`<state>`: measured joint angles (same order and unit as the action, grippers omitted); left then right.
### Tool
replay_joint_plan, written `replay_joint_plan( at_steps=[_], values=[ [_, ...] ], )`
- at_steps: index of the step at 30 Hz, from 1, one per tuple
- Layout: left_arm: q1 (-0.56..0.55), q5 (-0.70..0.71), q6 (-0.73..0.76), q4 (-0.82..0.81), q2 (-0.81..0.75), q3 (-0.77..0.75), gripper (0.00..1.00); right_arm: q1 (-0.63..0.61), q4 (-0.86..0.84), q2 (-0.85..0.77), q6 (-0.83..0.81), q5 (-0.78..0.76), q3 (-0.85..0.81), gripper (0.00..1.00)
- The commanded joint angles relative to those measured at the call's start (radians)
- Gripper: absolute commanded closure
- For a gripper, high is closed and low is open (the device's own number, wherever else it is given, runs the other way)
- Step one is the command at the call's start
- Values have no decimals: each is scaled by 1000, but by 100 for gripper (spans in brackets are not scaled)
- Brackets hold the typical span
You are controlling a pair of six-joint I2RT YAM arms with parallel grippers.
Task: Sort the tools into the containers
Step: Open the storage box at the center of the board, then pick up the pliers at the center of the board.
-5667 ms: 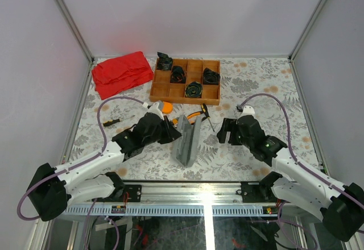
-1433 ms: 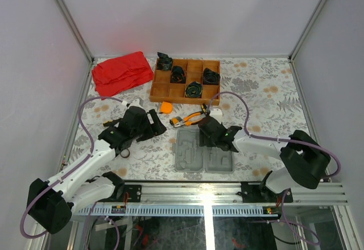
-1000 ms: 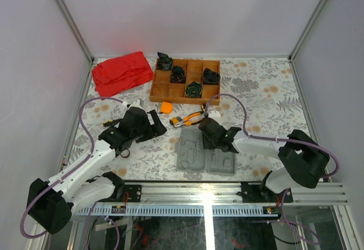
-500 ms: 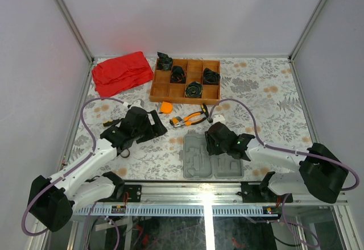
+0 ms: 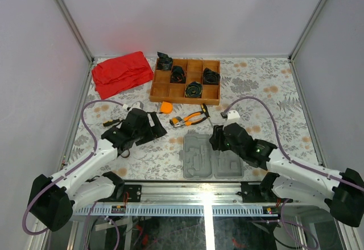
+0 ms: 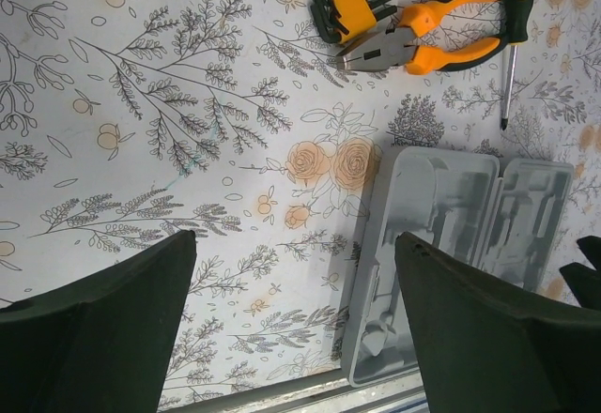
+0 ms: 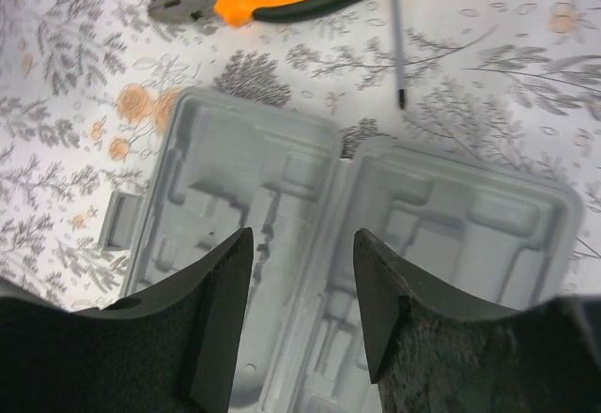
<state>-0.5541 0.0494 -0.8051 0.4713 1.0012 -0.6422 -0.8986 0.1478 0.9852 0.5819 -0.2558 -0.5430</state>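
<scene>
We see the pliers (image 5: 189,119) on the desk (image 5: 267,96) just beyond the open case (image 5: 213,158), lying crosswise with handles rightward, between both arms. Our left fingers (image 6: 103,338) and right fingers (image 7: 202,338) gape empty.

One case (image 5: 199,158), one pliers (image 5: 189,119), one tape measure (image 5: 166,107), one tray (image 5: 170,98)

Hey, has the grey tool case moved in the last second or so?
Yes. The grey tool case has slid right and toward the table's near edge, farther from the wooden tray.
</scene>
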Motion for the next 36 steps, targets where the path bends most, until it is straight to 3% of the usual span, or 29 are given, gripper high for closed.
replay_joint_plan(
  at_steps=[1,8,14,19,26,29,36],
  values=[
    [6,23,-8,-40,-2,20,16,-7,38,-111,70,-156,54,46],
    [6,-35,21,-120,46,36,22,6,136,-165,189,-213,60,49],
    [6,-91,67,-181,189,-24,28,59,189,-189,248,-185,52,50],
    [5,-77,72,-193,281,-93,29,278,112,-203,161,45,98,50],
    [1,-62,58,-193,342,-140,32,403,-4,-59,20,241,61,48],
    [2,-55,66,-186,345,-143,32,436,-57,43,-39,315,13,47],
    [2,-65,101,-174,379,-184,32,438,-37,206,-166,316,-145,41]
  ],
)
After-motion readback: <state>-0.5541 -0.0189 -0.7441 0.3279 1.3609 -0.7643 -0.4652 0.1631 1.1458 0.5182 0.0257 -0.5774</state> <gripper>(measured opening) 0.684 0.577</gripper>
